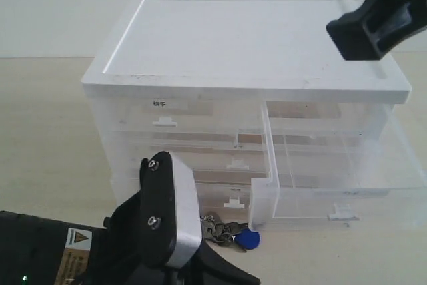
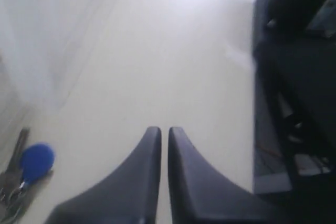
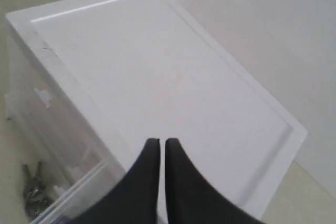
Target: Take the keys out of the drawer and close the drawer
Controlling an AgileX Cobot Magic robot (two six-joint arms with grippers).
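The keys [image 1: 229, 229], silver with a round blue fob [image 1: 248, 238], lie on the table just in front of the cabinet, outside the drawer. They also show in the left wrist view as keys [image 2: 18, 174] beside the fob [image 2: 35, 158]. The drawer [image 1: 337, 181] is the clear half-width one on the right. It stands pulled far out, with its white tab handle [image 1: 343, 213] at the front. My left gripper [image 2: 164, 129] is shut on nothing, low over the table beside the keys. My right gripper [image 3: 160, 141] is shut and empty, above the cabinet's white top.
The white cabinet [image 1: 247, 45] holds a labelled half-width drawer [image 1: 163, 115] and full-width clear drawers [image 1: 200, 158] below, all pushed in. My left arm's wrist [image 1: 167, 211] fills the front left. The right arm's black body [image 1: 373, 8] hangs over the cabinet's right rear corner.
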